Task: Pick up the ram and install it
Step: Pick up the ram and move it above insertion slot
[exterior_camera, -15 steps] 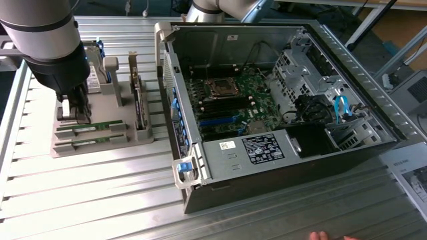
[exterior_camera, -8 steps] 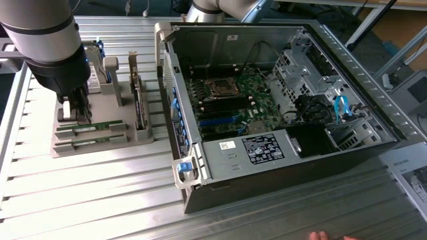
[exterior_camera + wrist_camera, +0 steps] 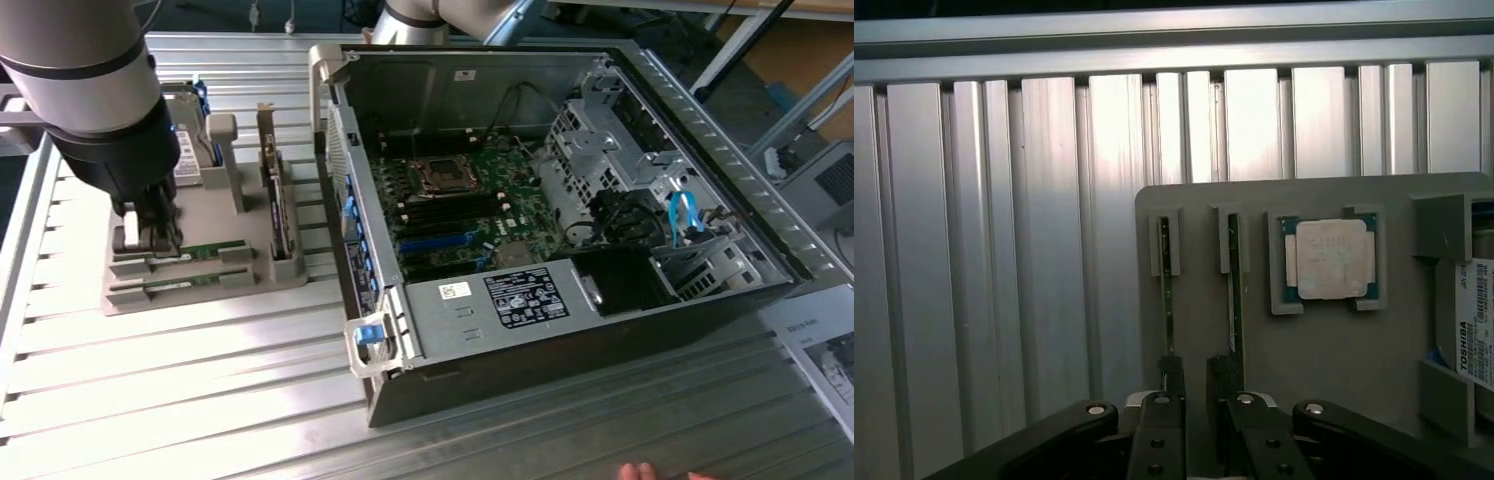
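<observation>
Ram (image 3: pixel 1167 290): on edge in a slot of the grey holder (image 3: pixel 1334 370); second stick (image 3: pixel 1234 285) in the neighbouring slot.
Pincer (image 3: pixel 1197 378): released, fingers parted above the sticks' ends, gripping nothing.
Holder, other contents: processor chip (image 3: pixel 1331 260), hard drive (image 3: pixel 1476 330).
Surface (image 3: pixel 200 380): ribbed metal; open computer case (image 3: pixel 534 200) beside holder.

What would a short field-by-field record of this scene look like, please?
gripper: open, low over the grey holder, close to the ram sticks
ram sticks: two, on edge in holder slots, neither lifted
processor chip: in its recess on the holder, beside the sticks
computer case: open, on the exterior view's right of the holder
table: ribbed metal
person's hand: fingertips at the near table edge
</observation>
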